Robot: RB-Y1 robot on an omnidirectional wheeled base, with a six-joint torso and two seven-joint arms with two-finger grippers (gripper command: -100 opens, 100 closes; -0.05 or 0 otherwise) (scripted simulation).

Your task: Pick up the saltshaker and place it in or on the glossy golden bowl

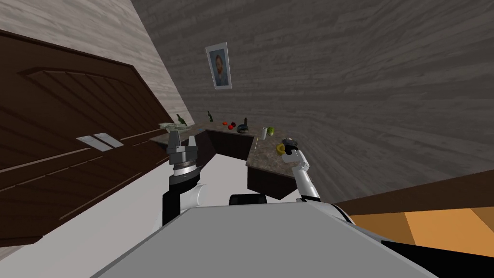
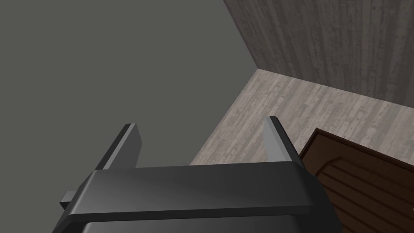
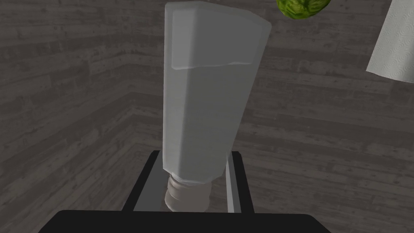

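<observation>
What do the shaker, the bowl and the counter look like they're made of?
The shaker is translucent grey, likely glass or clear plastic: a fill line shows through. The bowl is yellow-gold, perhaps metal, too small to tell. The counter is speckled brown, stone-like.

Speckled ctr [image 1: 264,161] w/ gold bowl [image 1: 281,148], towel roll [image 1: 264,132], green veg [image 1: 271,130]

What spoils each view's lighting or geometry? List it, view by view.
Head view: the wide lens rolls the room, so the counter slants and the bowl shows tiny by the right gripper. Left wrist view: flat, even light, no shadows around the open left gripper. Right wrist view: the pale saltshaker looms close against a dim wall.
</observation>
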